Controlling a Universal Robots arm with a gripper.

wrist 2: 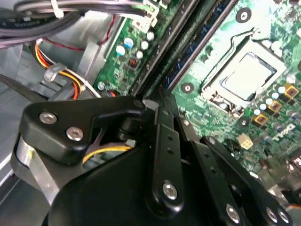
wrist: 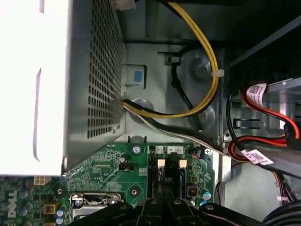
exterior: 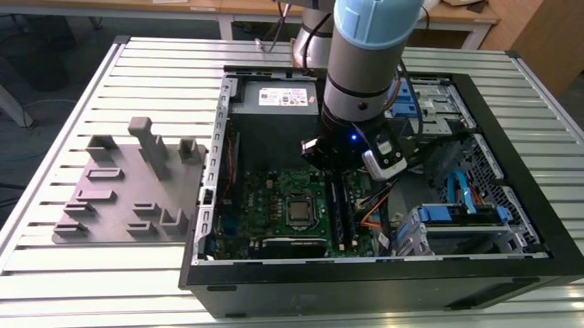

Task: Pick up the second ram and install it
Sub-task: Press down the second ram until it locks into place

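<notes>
Gripper above motherboard RAM slots; gripper closed, whether on anything unclear. White label at 12 o'clock, unreadable.

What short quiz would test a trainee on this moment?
1. True or false: the case is closed.
2. The claw hangs over: A the fixture, B the motherboard, C the table.
3. In the first wrist view, what colour is the cable looping beside the power supply?
Key: 1 false; 2 B; 3 yellow.
</notes>
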